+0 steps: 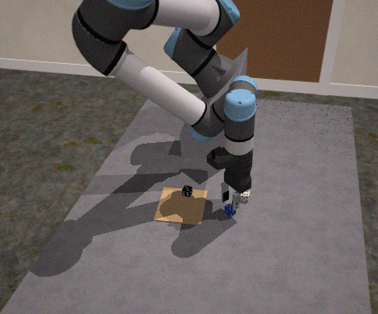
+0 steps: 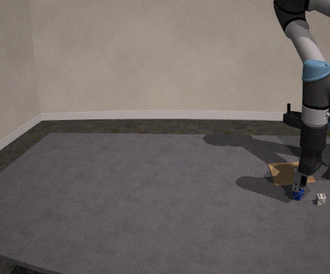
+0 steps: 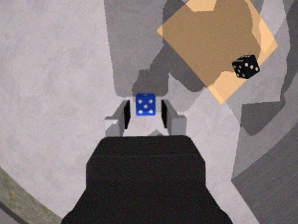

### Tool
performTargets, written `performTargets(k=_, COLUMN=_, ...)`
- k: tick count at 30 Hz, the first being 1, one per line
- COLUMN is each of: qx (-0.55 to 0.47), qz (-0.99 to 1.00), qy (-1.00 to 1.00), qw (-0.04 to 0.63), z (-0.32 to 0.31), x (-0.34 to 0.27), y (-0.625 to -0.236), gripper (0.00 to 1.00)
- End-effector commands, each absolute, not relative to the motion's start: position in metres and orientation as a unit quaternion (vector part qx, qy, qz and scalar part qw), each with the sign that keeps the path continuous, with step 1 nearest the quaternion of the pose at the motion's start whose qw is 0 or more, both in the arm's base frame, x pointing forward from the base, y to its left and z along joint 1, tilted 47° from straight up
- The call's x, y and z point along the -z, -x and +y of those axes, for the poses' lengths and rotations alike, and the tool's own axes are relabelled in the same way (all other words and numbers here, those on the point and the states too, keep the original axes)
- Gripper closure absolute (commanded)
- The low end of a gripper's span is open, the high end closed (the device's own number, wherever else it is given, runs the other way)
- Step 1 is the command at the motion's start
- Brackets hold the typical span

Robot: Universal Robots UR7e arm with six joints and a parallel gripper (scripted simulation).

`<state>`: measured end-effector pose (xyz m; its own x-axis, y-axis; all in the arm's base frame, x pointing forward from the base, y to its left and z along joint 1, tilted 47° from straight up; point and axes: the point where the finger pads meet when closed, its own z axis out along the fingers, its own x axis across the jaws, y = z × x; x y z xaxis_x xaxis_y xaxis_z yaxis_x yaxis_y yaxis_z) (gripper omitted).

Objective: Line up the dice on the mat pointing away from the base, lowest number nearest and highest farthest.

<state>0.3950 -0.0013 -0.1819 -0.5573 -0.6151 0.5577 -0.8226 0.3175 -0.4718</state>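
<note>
A blue die (image 1: 230,211) (image 2: 298,194) (image 3: 145,104) stands on the grey table, just off the mat's edge. My gripper (image 1: 230,202) (image 2: 298,187) (image 3: 145,108) is low over it, open, with a finger on each side of the die and small gaps showing. A black die (image 1: 187,190) (image 3: 245,66) sits on the tan mat (image 1: 180,205) (image 2: 287,172) (image 3: 216,36), near one edge. A white die (image 1: 244,196) (image 2: 321,199) lies on the table beside the gripper, off the mat. The white die is out of the wrist view.
The arm's links (image 1: 167,90) reach over the table behind the mat and cast broad shadows across it. The table's edges lie far from the dice.
</note>
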Motion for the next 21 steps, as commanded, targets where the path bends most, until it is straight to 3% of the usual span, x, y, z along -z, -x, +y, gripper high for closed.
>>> performTargets(k=1, qx=-0.374, qz=-0.8, qy=-0.449, qw=0.139, z=-0.0014, x=0.1822, y=-0.3959, gripper=0.21)
performTargets(k=21, qx=-0.374, qz=-0.8, qy=-0.449, qw=0.138, z=-0.0066, x=0.187, y=-0.3974, gripper=0.21)
